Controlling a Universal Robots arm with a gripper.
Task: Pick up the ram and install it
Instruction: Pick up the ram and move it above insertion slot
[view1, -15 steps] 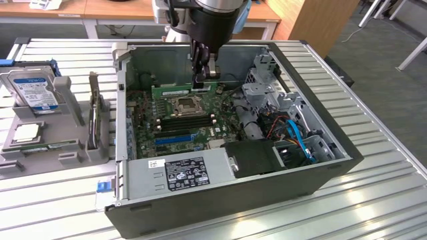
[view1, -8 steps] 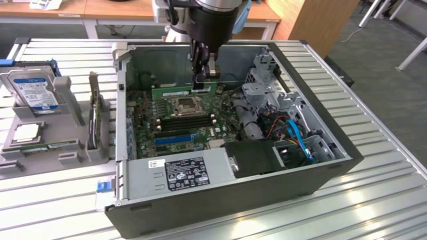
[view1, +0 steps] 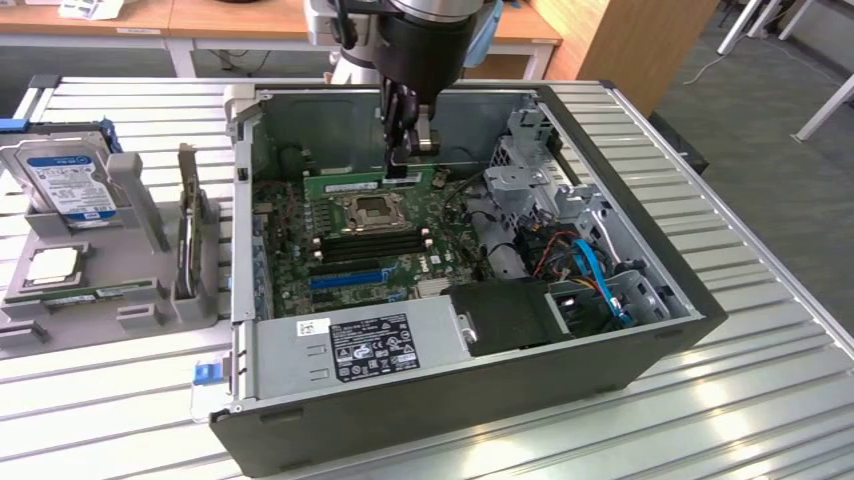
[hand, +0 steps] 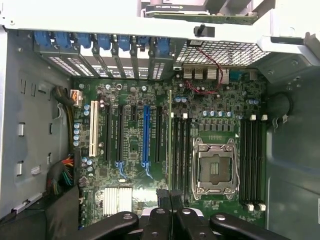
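The ram (view1: 358, 184) is a narrow green stick with a white label, and my gripper (view1: 407, 160) is shut on it near one end. It hangs level and high over the memory slots, inside the open computer case (view1: 641, 335), just in front of the CPU socket (view1: 368, 212). In the wrist view the ram (hand: 170, 135) shows edge-on as a thin line running out from my gripper (hand: 167, 202). It lies over the black memory slots (hand: 181, 150) beside the CPU socket (hand: 214, 167). It touches no slot.
More black memory slots (hand: 252, 160) lie on the socket's other side. A power supply (view1: 360, 345) and blue cables (view1: 601, 280) fill the case front. At the exterior view's left, a grey holder (view1: 134, 215) carries a hard drive (view1: 67, 185), a CPU chip (view1: 54, 265) and an upright card (view1: 190, 225).
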